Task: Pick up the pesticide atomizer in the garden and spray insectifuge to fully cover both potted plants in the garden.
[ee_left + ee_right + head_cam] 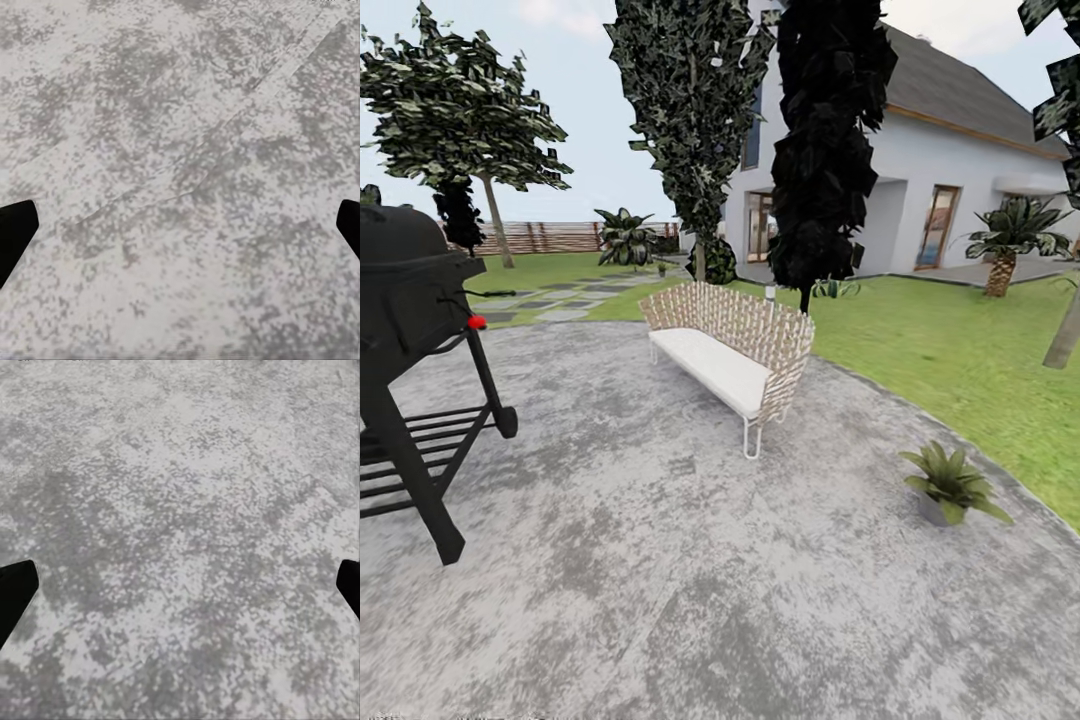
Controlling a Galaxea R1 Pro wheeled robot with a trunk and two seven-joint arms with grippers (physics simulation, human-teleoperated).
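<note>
Round grey paving [690, 590] seen in garden, lawn [950, 350] beyond. One potted plant [950, 485] stands at paving edge, right of white wicker bench [728, 355] (well apart). Black grill [415, 360] at left. Left gripper [180, 225] and right gripper [180, 585] both spread wide over paving, nothing held.

We see the black grill [410, 330] cut off by the head view's left edge. Beyond the bench [730, 350], a small pale object [770, 293] is too tiny to identify.
</note>
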